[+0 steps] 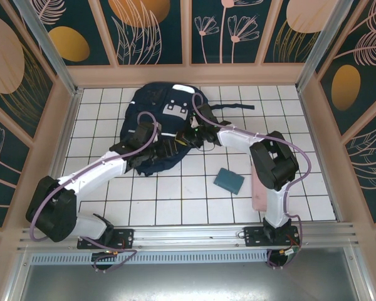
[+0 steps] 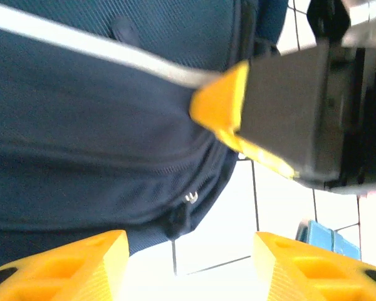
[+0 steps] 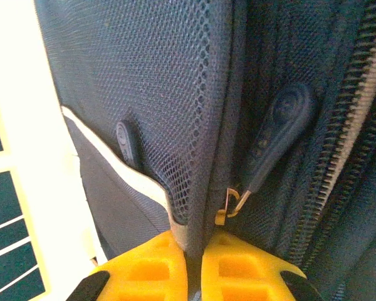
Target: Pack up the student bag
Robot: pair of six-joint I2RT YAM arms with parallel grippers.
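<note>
- The right claw (image 3: 193,249) has its two yellow fingers drawn almost together, pinching a ridge of mesh and seam on the student bag (image 1: 158,119). It has hold of nothing else.
- The left claw (image 2: 188,266) stands wide open and empty, just beside the bag's lower side and over white tile.
- The bag lies flat toward the far middle of the tiled table (image 1: 301,125), with both arms reaching in to it. A teal case (image 1: 229,180) and a pink item (image 1: 258,189) lie well apart from it on the robot's right.
- The step in hand looks like opening the bag, with the right claw anchoring the fabric so a zip can be run.
- The dark zip pull (image 3: 281,122) hangs just beside the pinched seam, joined by a small brass ring (image 3: 229,205). The left claw would do best to take that tab squarely, not the mesh.
- The draw should follow the line of the teeth, since a sideways tug would likely drag the soft bag or slip the pinch.
- The anchoring pinch needs to be firm, as the slack fabric will probably bunch.
</note>
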